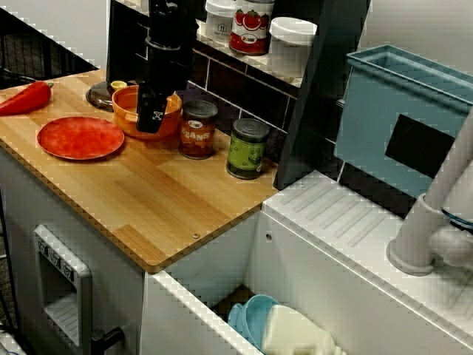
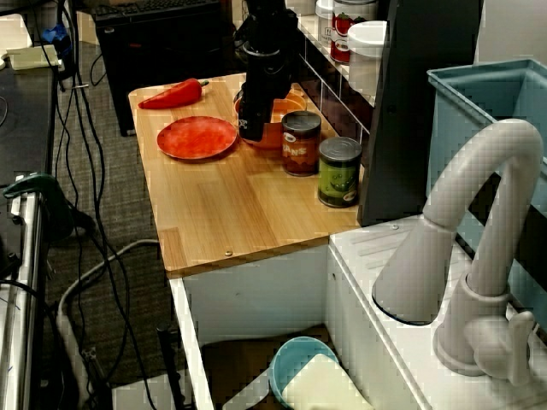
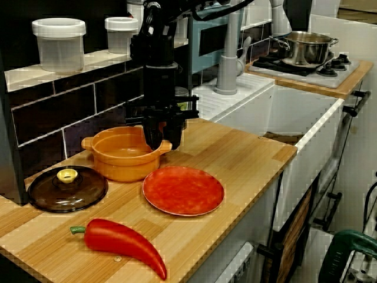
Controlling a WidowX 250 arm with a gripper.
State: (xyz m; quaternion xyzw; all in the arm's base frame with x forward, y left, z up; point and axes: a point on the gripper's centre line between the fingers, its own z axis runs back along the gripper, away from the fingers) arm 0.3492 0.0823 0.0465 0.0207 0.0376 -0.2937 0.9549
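At the left, a dark glass lid (image 3: 66,190) lies flat on the wooden counter (image 3: 247,153). Next stands the orange pot (image 3: 121,162), open, glossy and two-eared. Expect it to be rigid, slick and probably light, best taken by rim or ear. Your gripper (image 3: 164,138) hangs at the ear nearest the red plate (image 3: 183,190); you cannot tell whether its fingers pinch it.

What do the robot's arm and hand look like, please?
The arm is black throughout, built of stacked cylindrical segments. The hand is black too and blocky, with a small white mark on its side. A dark cable loops by the arm's top.
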